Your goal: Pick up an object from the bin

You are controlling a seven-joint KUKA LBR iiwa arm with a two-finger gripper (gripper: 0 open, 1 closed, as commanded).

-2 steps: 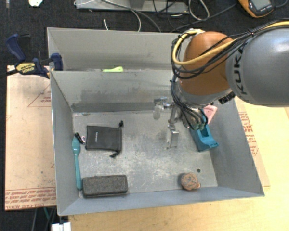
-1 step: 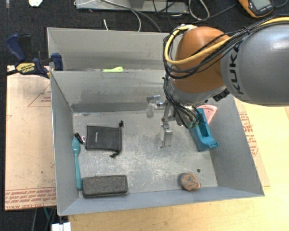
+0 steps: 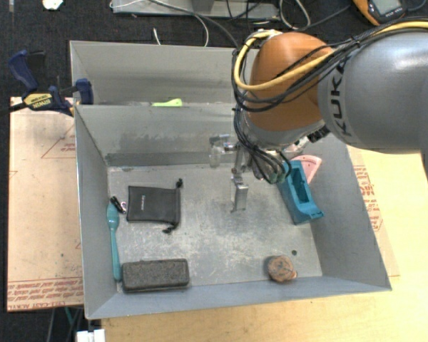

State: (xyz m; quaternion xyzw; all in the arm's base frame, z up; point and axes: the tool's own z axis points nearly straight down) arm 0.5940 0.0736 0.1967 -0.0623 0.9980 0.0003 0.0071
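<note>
While the gripper (image 3: 239, 189) hangs, its grip impossible to tell, a blue block (image 3: 300, 197) lies just beside.

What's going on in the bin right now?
The arm reaches in from the right; its gripper hangs low over the bare middle of the bin. A blue plastic piece lies just right of it in view, a black pouch to the left, a brown stone and grey block by the near wall. Nothing is picked up yet.

the pincer (image 3: 239, 191) hangs over bare floor in the middle of the bin (image 3: 214, 244); a blue block (image 3: 300, 195) lies near, by the right wall, a black pouch (image 3: 153, 205) leftward.
</note>
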